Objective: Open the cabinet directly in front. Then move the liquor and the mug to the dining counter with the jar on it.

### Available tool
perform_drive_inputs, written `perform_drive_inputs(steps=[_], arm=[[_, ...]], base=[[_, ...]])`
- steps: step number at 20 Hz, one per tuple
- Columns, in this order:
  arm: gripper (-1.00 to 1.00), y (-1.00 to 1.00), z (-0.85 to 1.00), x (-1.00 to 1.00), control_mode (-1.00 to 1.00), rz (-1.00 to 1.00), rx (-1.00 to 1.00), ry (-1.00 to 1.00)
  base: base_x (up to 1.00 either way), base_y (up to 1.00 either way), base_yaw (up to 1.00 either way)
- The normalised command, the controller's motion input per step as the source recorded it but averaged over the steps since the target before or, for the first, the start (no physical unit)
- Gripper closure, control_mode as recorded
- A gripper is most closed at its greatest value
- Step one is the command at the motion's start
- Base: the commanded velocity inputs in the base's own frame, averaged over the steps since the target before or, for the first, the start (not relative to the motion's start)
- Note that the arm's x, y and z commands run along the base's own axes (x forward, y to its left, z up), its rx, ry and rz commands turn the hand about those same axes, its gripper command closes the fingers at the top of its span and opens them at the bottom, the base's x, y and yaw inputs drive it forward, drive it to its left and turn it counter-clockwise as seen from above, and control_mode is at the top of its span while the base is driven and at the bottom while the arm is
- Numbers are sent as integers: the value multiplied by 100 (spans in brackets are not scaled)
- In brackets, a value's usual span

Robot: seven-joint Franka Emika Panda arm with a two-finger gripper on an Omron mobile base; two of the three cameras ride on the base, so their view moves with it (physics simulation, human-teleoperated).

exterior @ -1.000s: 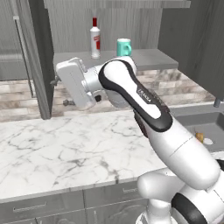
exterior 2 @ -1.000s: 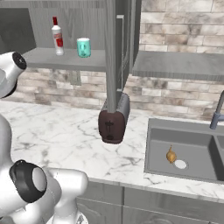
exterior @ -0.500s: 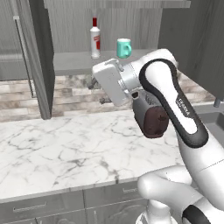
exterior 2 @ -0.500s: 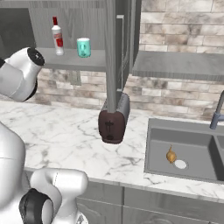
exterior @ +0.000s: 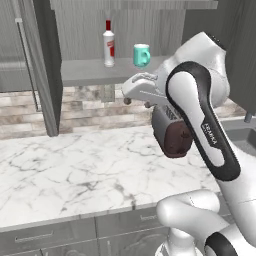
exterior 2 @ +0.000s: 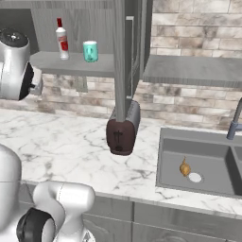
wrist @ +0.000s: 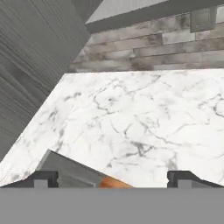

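The cabinet (exterior: 85, 70) in front of me stands open, its left door (exterior: 42, 65) swung out and its right door (exterior 2: 120, 56) seen edge-on. On its grey shelf the liquor (exterior: 108, 44) stands upright, with the teal mug (exterior: 141, 55) just right of it; both also appear from the right as the liquor (exterior 2: 61, 38) and the mug (exterior 2: 90, 51). My gripper (exterior: 129, 95) hangs below the shelf's front edge, under the mug, and holds nothing. Seen from the hand, the gripper (wrist: 114, 178) is open wide over the marble worktop (wrist: 144, 118). The dining counter and the jar are out of view.
A dark maroon toaster (exterior 2: 123, 130) stands on the worktop under the right door, partly behind my arm as the toaster (exterior: 172, 132). Right of it lies a sink (exterior 2: 203, 160) with a small yellow thing (exterior 2: 185, 168) and a faucet (exterior 2: 235, 120). A brick backsplash (exterior: 85, 107) runs behind.
My arm has swung to the right, carrying the hand from near the left door to below the shelf under the mug. The gripper stayed open. Bottle and mug have not moved.
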Motion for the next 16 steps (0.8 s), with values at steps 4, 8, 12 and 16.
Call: perform_drive_inputs(steps=[4,8,12,16], arm=[[-100,-85,0,0,-100,-13,-41,-33],[-100,-99,4,0,-100,-13,-7,-37],[-100,-85,19,-2,-100,-9,14,-32],[-100,0,0,26,-100,-1,2,0]], base=[[0,0,0],[0,0,0],[0,0,0],[0,0,0]])
